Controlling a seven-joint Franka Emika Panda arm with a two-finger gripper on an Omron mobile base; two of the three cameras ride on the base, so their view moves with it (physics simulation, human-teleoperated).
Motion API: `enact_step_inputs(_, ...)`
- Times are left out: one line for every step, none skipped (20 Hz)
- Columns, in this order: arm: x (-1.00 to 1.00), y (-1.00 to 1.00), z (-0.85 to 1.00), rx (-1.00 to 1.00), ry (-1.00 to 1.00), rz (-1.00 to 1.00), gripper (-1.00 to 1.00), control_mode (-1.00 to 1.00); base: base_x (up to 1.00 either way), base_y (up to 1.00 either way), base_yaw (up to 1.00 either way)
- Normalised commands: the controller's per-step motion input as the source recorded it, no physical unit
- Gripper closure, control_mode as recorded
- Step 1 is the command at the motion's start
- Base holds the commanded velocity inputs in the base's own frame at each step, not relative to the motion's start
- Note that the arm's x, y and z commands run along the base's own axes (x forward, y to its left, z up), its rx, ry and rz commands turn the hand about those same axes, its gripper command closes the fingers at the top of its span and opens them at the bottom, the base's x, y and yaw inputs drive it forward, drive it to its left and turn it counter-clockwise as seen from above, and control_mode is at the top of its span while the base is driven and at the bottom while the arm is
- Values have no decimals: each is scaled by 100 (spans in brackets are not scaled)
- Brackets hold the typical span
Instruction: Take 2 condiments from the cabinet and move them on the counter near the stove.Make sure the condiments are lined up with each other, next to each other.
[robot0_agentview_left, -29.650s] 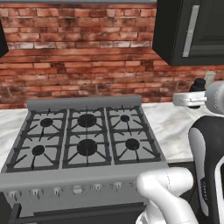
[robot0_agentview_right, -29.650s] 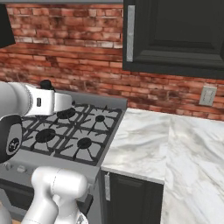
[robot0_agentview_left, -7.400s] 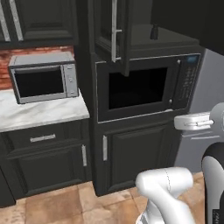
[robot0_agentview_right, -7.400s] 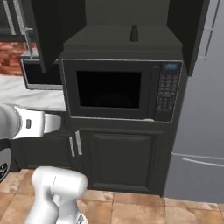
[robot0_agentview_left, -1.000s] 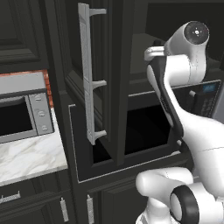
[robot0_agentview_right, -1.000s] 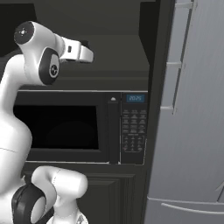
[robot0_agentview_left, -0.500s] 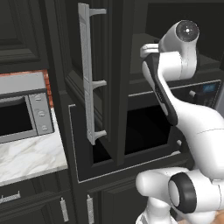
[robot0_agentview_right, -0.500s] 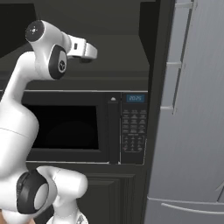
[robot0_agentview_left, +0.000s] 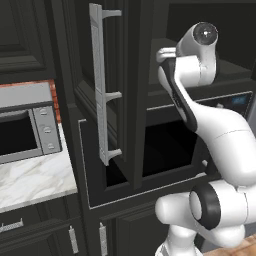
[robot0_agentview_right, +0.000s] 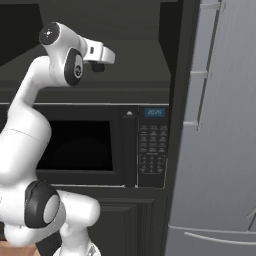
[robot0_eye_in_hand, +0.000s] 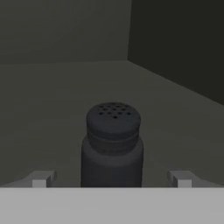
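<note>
One black condiment shaker (robot0_eye_in_hand: 113, 144) with a perforated rounded top stands upright on the dark inner shelf (robot0_eye_in_hand: 52, 109) of the tall near-black cabinet (robot0_agentview_right: 135, 50). My gripper (robot0_eye_in_hand: 111, 179) is open. Its fingertips (robot0_eye_in_hand: 41, 178) stand on either side of the shaker, with a gap on each side. In the right base view the hand (robot0_agentview_right: 100, 52) reaches into the cabinet opening above the built-in microwave (robot0_agentview_right: 75, 142). The cabinet door (robot0_agentview_left: 120, 95) stands open to the left of the arm. The second condiment and the stove are out of view.
The door's silver bar handle (robot0_agentview_left: 100, 85) juts out near the arm's left. A white marble counter (robot0_agentview_left: 30, 182) with a silver microwave (robot0_agentview_left: 25, 130) lies at the far left. A grey fridge (robot0_agentview_right: 220, 125) stands right of the cabinet. The shelf's side wall (robot0_eye_in_hand: 179, 43) rises to the right.
The arm has stretched a little further into the cabinet opening, and the hand has moved deeper over the shelf. The base has stayed put.
</note>
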Motion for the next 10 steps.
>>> enact_step_inputs(29,0,0,0,0,0,-100,-100,0,0,0)
enact_step_inputs(27,0,0,0,0,0,-100,-100,0,0,0)
enact_step_inputs(24,0,0,0,0,0,-100,-100,0,0,0)
enact_step_inputs(19,0,0,0,0,0,-100,-100,0,0,0)
enact_step_inputs(16,0,0,0,0,0,-100,-100,0,0,0)
enact_step_inputs(16,0,0,0,0,0,-100,-100,0,0,0)
enact_step_inputs(16,0,0,0,0,0,-100,-100,0,0,0)
enact_step_inputs(17,0,0,0,0,0,-100,-100,0,0,0)
enact_step_inputs(15,0,-1,0,0,0,-100,-100,0,0,0)
enact_step_inputs(0,0,0,0,0,0,-100,-100,0,0,0)
